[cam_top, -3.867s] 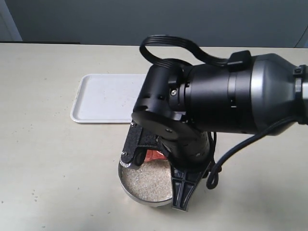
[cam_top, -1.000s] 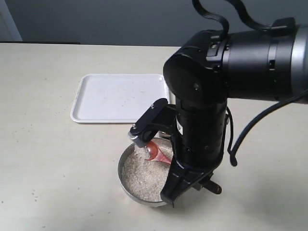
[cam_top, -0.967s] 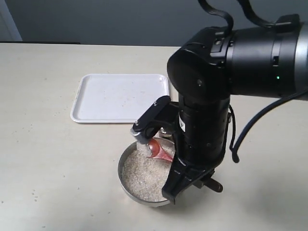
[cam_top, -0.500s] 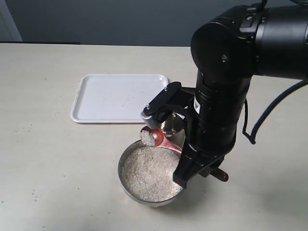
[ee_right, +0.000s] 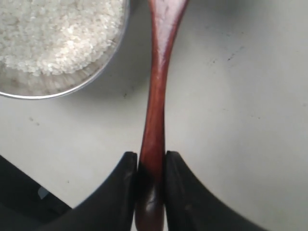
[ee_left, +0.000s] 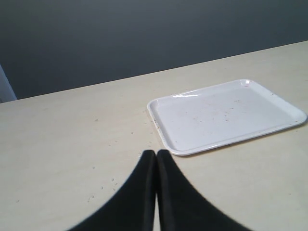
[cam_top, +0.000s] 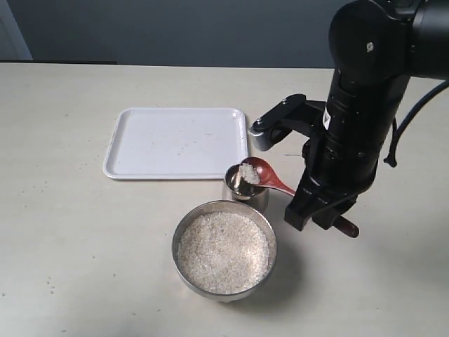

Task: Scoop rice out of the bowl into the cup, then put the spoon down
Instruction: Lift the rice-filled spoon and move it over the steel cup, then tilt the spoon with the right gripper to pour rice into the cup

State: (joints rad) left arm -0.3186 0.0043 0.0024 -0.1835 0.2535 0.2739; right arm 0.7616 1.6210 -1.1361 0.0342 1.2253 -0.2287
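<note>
From my remote station, the wide round shiny steel bowl [cam_top: 179, 242] sits on the pale beige table [cam_top: 70, 246]. It is filled nearly to the rim with off-white uncooked rice [cam_top: 223, 251].

Just past the bowl's far rim stands the small shiny steel cup [cam_top: 242, 198]. I cannot tell whether the two touch. Farther beyond the bowl and off to its left lies a flat white rectangular tray [cam_top: 140, 151], apart from both.

The slim reddish-brown wooden spoon [cam_top: 270, 175] is off the table, its oval head over the cup's mouth with a small heap of rice on it. From there the handle slopes down past the bowl's right side.

My right gripper [cam_top: 319, 210] is clenched on the far end of that handle. In the right wrist view its two black fingers pinch the spoon [ee_right: 155, 110] from either side at the right gripper [ee_right: 150, 161], with the bowl [ee_right: 57, 91] and its rice [ee_right: 57, 33] off to one side.

My left gripper [ee_left: 156, 155] is closed on nothing, its fingers pressed together. It hangs over bare table, with the tray [ee_left: 226, 115] ahead of it.
</note>
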